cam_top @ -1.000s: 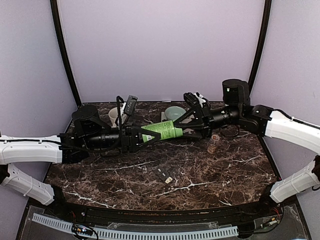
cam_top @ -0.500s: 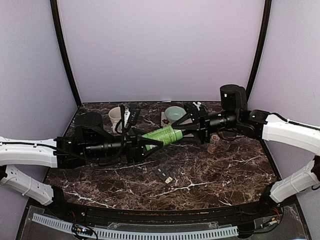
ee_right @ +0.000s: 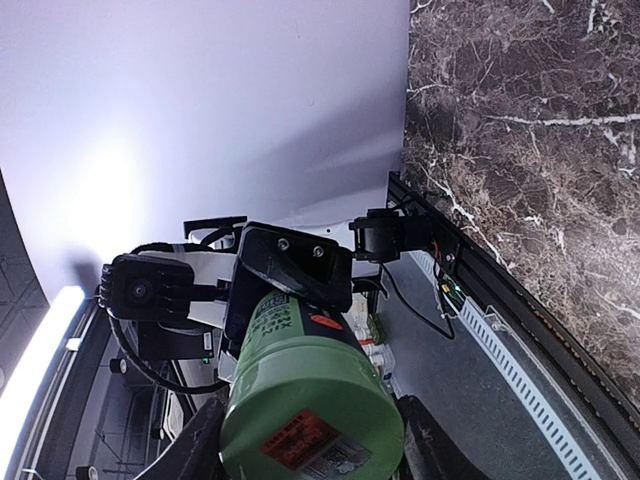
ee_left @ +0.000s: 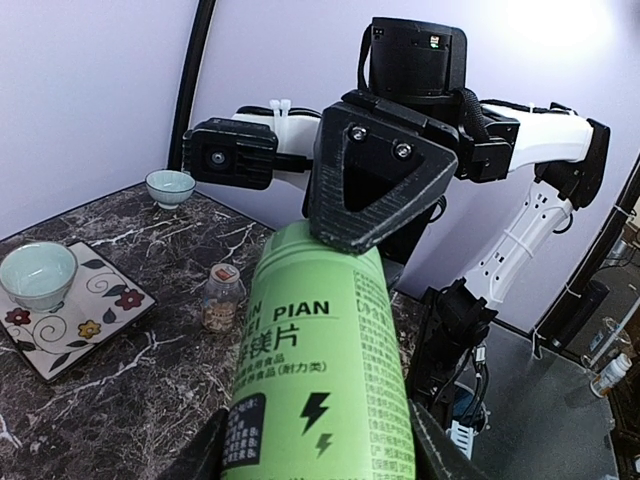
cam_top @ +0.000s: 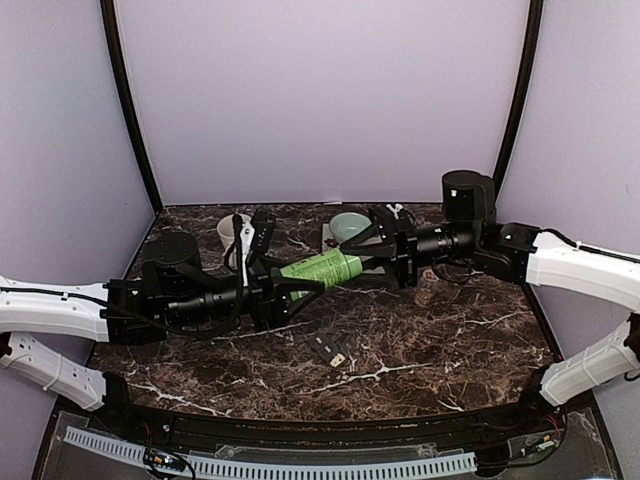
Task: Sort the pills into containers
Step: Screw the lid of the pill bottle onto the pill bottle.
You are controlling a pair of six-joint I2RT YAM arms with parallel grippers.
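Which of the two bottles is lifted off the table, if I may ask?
The green bottle, held sideways between both arms' jaws; the small amber bottle stands on the marble.

Blocking centre: green cylindrical bottle (cam_top: pixel 322 267), cream mug (cam_top: pixel 229 231), pale green bowl (cam_top: pixel 349 226), small amber bottle (cam_top: pixel 425 291), dark grey compartment strip (cam_top: pixel 328 349). Passable: marble tabletop (cam_top: pixel 200 360), lower left, lower right.

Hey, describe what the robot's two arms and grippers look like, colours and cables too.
The left arm and right arm have white shell links with black joints and black forearms; black cables loop near the wrists. The left gripper and right gripper are black, with textured triangular fingers carrying two silver screws.
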